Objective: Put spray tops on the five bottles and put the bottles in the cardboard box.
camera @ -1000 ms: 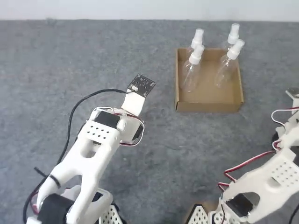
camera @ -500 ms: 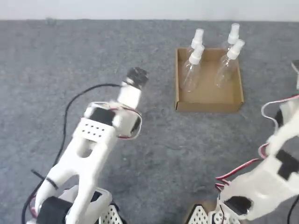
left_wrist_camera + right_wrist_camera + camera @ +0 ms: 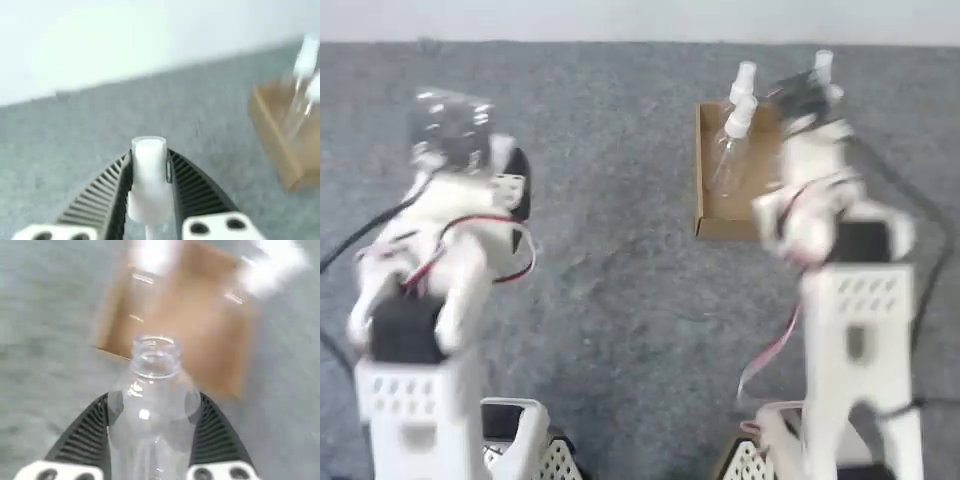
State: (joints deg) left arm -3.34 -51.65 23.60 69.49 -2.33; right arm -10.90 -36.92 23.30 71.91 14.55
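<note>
In the left wrist view my left gripper [image 3: 148, 160] is shut on a white spray top [image 3: 148, 186] held above the grey carpet. The high view puts this gripper [image 3: 450, 122] at the far left. My right gripper [image 3: 154, 402] is shut on a clear bottle [image 3: 155, 390] whose neck is open and bare. It hangs over the near part of the cardboard box [image 3: 190, 320]. From above, the right gripper [image 3: 802, 100] covers the box's right half [image 3: 720, 225]. Capped bottles [image 3: 730, 150] stand in the box, also seen off to one side [image 3: 300, 85].
Grey carpet covers the whole table. The two arm bases stand at the front edge [image 3: 520, 450], and a pale wall runs along the back. Open carpet lies between the arms and left of the box.
Both arms have swung fast. The left arm went from the centre to the far left and rose. The right arm came from the right edge to over the box, hiding its right-hand bottles.
</note>
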